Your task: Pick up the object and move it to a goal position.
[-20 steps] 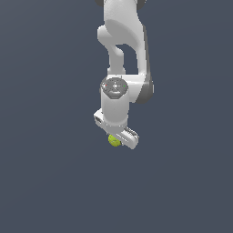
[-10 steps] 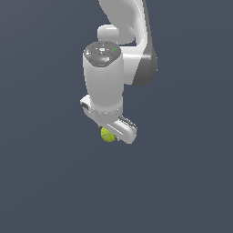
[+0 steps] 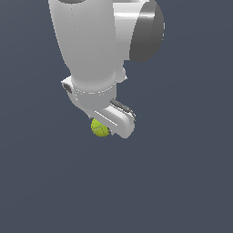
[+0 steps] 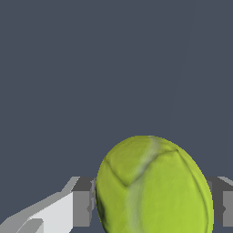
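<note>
With the ball [image 3: 99, 128] clamped between the jaws of the gripper [image 3: 105, 126], carry it smoothly toward the goal, keeping the squeeze firm so it cannot roll out

The arm [image 3: 88, 45] was glossy white, built of thick rounded cylinders with a dark grey joint cap [image 3: 148, 32]. Its white gripper [image 3: 109, 122] carried blocky grey fingers [image 4: 82, 207].

Ball [image 3: 99, 128] top hidden behind gripper [image 3: 109, 124] — arm [image 3: 91, 41] cropped above.
</note>
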